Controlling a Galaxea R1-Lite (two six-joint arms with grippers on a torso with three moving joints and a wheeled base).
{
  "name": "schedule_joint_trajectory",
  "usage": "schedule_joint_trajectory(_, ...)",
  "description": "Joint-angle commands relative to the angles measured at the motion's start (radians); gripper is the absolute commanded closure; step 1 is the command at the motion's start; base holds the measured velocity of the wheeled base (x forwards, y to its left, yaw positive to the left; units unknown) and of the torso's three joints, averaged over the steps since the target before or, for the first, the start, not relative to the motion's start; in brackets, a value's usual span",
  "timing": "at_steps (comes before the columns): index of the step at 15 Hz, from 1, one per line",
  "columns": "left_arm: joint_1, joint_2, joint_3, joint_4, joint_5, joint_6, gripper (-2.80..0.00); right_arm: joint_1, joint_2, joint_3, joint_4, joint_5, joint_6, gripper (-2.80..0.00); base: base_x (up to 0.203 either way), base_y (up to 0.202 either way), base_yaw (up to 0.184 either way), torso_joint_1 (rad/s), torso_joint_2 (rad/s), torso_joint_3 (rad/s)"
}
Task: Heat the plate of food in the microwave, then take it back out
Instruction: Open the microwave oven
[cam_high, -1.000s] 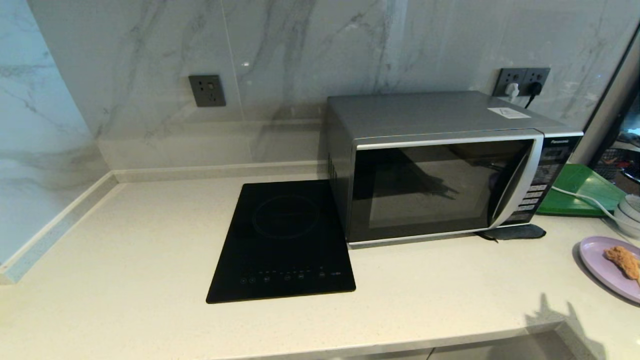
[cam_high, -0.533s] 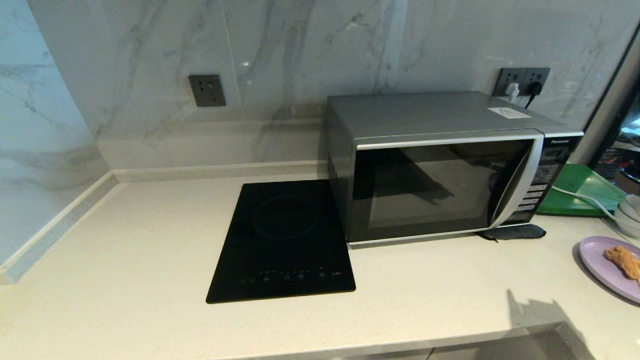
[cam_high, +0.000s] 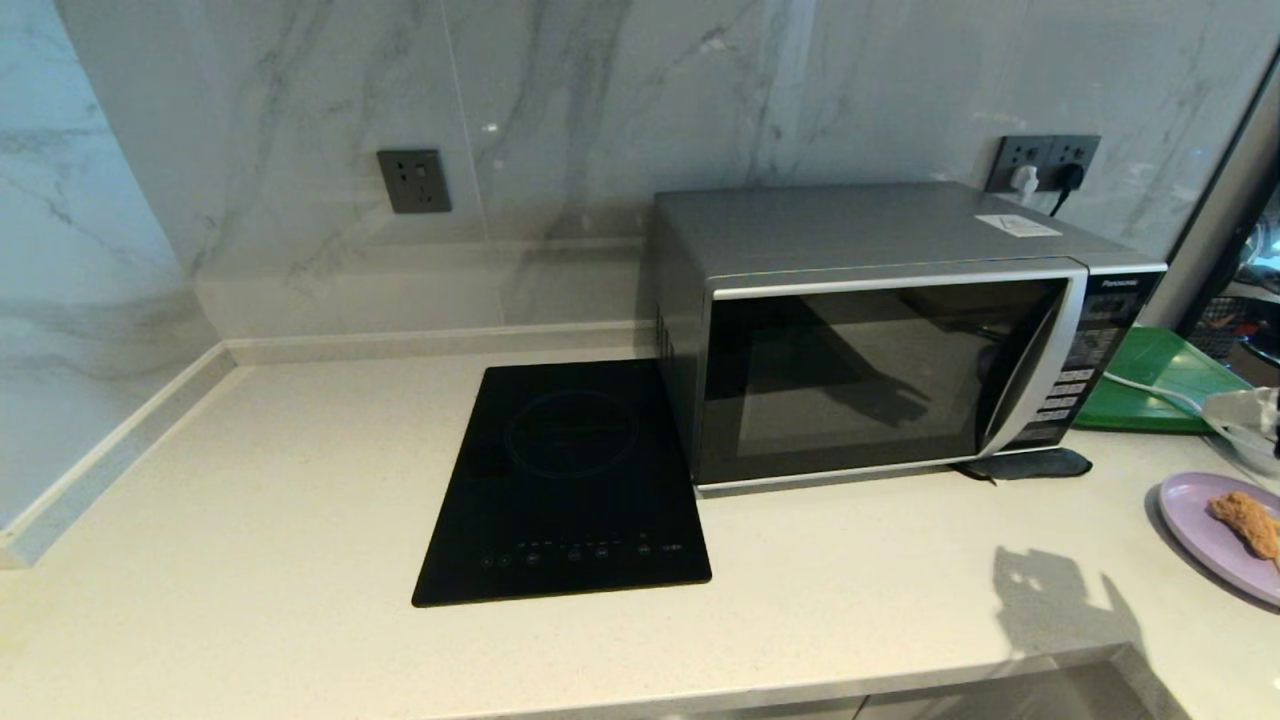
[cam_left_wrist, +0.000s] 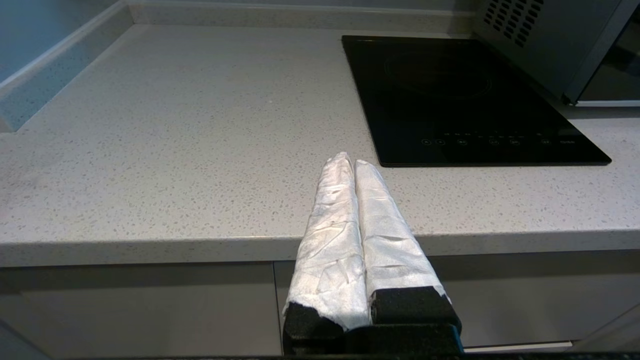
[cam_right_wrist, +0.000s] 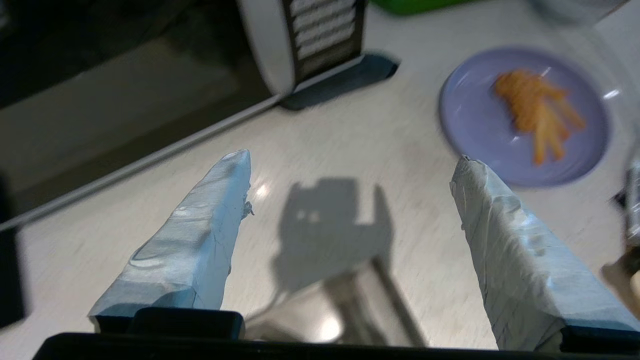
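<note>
My right gripper (cam_right_wrist: 350, 165) hangs spread wide above the speckled tabletop (cam_right_wrist: 350, 135), near the blurry round lilac plate of food (cam_right_wrist: 475, 125); left gripper (cam_left_wrist: 350, 162) pressed together, parked.

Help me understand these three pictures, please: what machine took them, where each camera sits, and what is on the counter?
A two-armed robot took them. The head view looks down on a counter holding a shut microwave, a black induction hob, a green tray and the plate of food. The other two cameras sit on the wrists, behind the fingers. The left gripper hangs shut at the counter's front edge, holding nothing. The right gripper hovers open above the counter, with the microwave's corner and the plate ahead of it, also empty.
</note>
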Motion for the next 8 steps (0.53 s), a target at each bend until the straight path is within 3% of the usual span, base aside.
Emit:
schedule_joint_trajectory(1, 0.0, 0.001, 0.0, 0.0, 0.0, -0.001, 0.0, 0.052, 0.111, 0.058, -0.209, -0.152, -0.058, -2.8, 0.0, 0.0, 0.0, 0.0, 0.0, 0.0)
schedule_joint_trajectory(6, 0.0, 0.001, 0.0, 0.0, 0.0, -0.001, 0.0, 0.118, 0.287, 0.201, -0.763, -0.329, -0.238, -2.8, 0.0, 0.0, 0.0, 0.0, 0.0, 0.0)
schedule_joint_trajectory(8, 0.0, 0.001, 0.0, 0.0, 0.0, -0.001, 0.0, 0.14, 0.342, 0.212, -0.84, -0.366, -0.28, -2.8, 0.0, 0.0, 0.0, 0.0, 0.0, 0.0)
